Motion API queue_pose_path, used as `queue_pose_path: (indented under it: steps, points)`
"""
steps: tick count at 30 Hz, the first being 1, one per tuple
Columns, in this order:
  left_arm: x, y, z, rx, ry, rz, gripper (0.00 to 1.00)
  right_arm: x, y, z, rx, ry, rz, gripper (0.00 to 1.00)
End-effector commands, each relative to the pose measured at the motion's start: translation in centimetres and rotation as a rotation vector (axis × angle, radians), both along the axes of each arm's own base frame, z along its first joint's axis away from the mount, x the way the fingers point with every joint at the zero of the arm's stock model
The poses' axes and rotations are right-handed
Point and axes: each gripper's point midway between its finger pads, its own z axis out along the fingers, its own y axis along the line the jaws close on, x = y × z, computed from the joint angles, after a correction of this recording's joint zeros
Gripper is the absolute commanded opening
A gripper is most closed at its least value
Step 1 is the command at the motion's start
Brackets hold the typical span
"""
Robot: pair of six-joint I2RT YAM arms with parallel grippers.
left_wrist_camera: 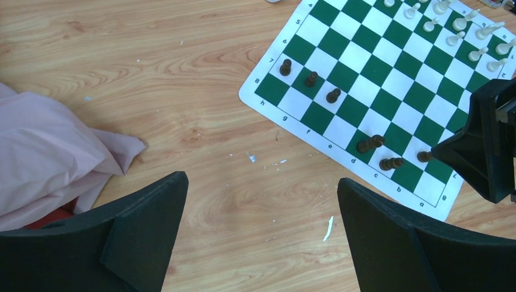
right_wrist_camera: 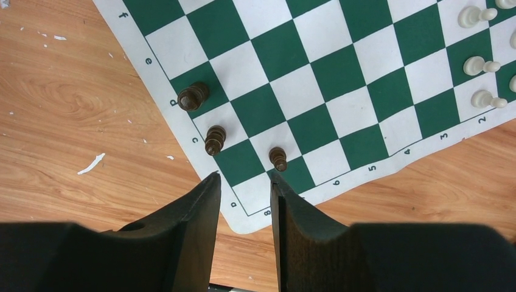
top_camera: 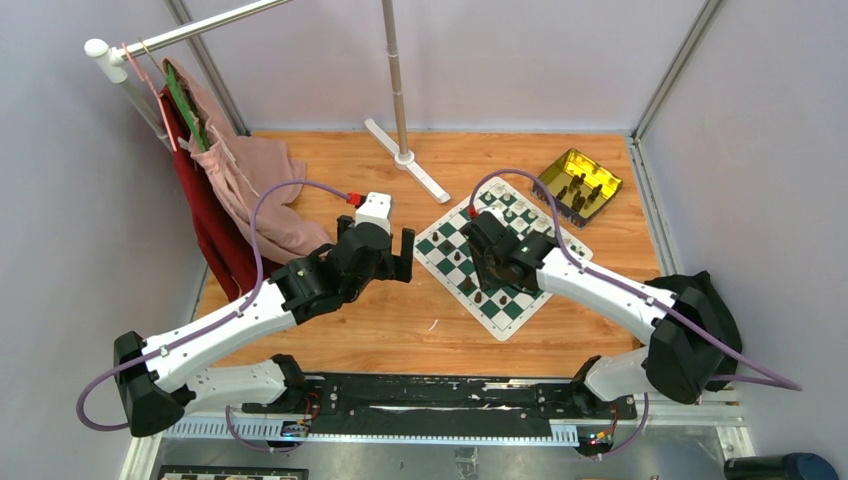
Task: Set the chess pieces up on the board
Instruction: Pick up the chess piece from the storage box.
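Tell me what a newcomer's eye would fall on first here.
The green-and-white chessboard lies askew at centre right, with the right end effector over its near edge beside three dark chess pieces. A gold tin holding more dark pieces sits beyond it; pink cloth hangs far left.

Tabletop [top_camera: 330, 165]: light wood with visible grain, walled in by pale grey panels [top_camera: 520, 60] on the left, far and right sides.
Pink cloth [top_camera: 255, 190]: hangs at the far left, and its lower folds are bunched on the wood.
Red cloth [top_camera: 205, 240]: hangs just left of the pink cloth, partly behind it.
Rail [top_camera: 190, 30]: a white bar across the far left corner, carrying both cloths.
Pole [top_camera: 395, 80]: grey and upright at the far middle, standing on a straight white foot [top_camera: 420, 178].
Gold tin [top_camera: 562, 166]: shiny, open and set at an angle at the far right.
White scraps [left_wrist_camera: 252, 158]: small flecks scattered over the near middle of the wood.
Blue object [top_camera: 790, 467]: at the near right corner, off the wood and too cropped to identify.
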Motion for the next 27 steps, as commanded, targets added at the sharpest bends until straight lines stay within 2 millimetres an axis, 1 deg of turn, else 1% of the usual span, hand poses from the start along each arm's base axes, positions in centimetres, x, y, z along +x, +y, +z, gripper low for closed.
queue_pose_path:
  steps: [1,5,10,13,14,15,16,21,27]
  points:
    - [0.0,-0.4,0.5,-0.027,-0.004,0.004,1.00,-0.1,-1.0,0.1,0.001,0.000,-0.022,0.40]
    - [0.2,-0.6,0.5,-0.023,-0.004,0.003,1.00,0.4,-1.6,0.3,-0.008,-0.012,-0.034,0.40]
    - [0.5,-0.9,0.7,-0.015,-0.010,0.000,1.00,2.8,-3.0,1.5,-0.005,-0.042,-0.093,0.40]
    - [0.8,-1.2,0.8,-0.005,-0.013,-0.004,1.00,5.0,-4.4,2.3,0.003,-0.066,-0.151,0.40]
    - [0.9,-1.4,0.7,0.001,-0.012,-0.006,1.00,6.0,-5.0,2.8,0.013,-0.079,-0.182,0.40]
    - [1.0,-1.5,0.8,0.004,-0.014,-0.008,1.00,6.7,-5.2,3.2,0.019,-0.089,-0.195,0.40]
    - [1.1,-1.7,0.6,0.010,-0.012,-0.010,1.00,7.6,-5.9,3.6,0.022,-0.101,-0.221,0.40]
    - [1.5,-2.4,0.0,0.038,-0.004,-0.025,1.00,11.9,-8.0,5.1,0.037,-0.150,-0.313,0.40]
    - [2.2,-2.7,-0.3,0.074,-0.017,-0.030,1.00,17.0,-11.3,5.6,0.059,-0.182,-0.429,0.40]
